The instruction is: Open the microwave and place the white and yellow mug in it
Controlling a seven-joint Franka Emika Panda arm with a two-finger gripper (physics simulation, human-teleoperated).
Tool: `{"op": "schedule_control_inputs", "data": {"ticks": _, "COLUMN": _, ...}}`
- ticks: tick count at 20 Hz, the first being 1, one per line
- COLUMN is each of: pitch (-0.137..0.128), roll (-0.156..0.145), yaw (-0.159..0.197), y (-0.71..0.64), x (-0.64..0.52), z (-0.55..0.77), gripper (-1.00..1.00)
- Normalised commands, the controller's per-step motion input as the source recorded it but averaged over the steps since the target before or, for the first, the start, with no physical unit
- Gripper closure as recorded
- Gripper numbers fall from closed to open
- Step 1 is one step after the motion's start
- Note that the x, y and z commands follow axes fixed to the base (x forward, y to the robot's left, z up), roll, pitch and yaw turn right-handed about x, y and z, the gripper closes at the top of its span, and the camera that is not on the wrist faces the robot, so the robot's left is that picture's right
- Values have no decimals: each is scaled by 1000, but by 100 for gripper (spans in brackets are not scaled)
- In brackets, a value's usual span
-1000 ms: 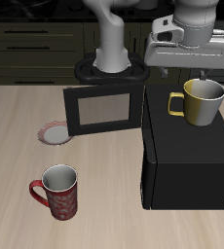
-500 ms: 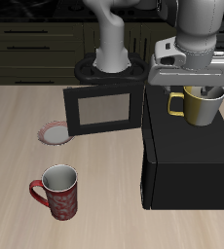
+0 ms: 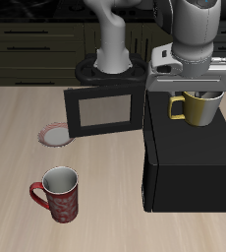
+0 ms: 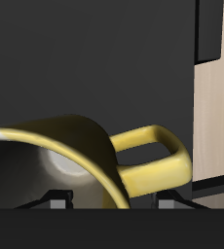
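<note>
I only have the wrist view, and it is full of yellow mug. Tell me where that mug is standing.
Observer: The white and yellow mug stands upright on top of the microwave, toward its back edge.
Operator: Report the door.
Observer: The door is swung wide open, its window facing the table's front edge.
Operator: Give me the gripper's place.
Observer: The gripper hangs directly over the mug's rim. I cannot tell whether it has a grip on it.
</note>
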Motion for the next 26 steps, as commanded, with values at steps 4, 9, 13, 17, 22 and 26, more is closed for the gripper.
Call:
{"op": "schedule_control_inputs", "data": {"ticks": 4, "pitch": -7, "roll": 23, "yaw": -28, "y": -52, "x": -55, "z": 10, "gripper": 100}}
{"op": "schedule_control_inputs", "data": {"ticks": 9, "pitch": -28, "roll": 13, "yaw": -16, "y": -94, "x": -35, "z": 112, "gripper": 100}}
{"op": "schedule_control_inputs", "data": {"ticks": 13, "pitch": -35, "roll": -4, "yaw": -2, "y": -162, "x": -64, "z": 213, "gripper": 100}}
{"op": "schedule_control_inputs", "data": {"ticks": 17, "pitch": -43, "roll": 4, "yaw": 21, "y": -181, "x": -72, "z": 221, "gripper": 100}}
{"op": "schedule_control_inputs", "data": {"ticks": 22, "pitch": -53, "roll": 1, "yaw": 47, "y": -338, "x": -130, "z": 242, "gripper": 100}}
{"op": "schedule_control_inputs", "data": {"ticks": 26, "pitch": -66, "roll": -38, "yaw": 26, "y": -484, "x": -136, "z": 289, "gripper": 100}}
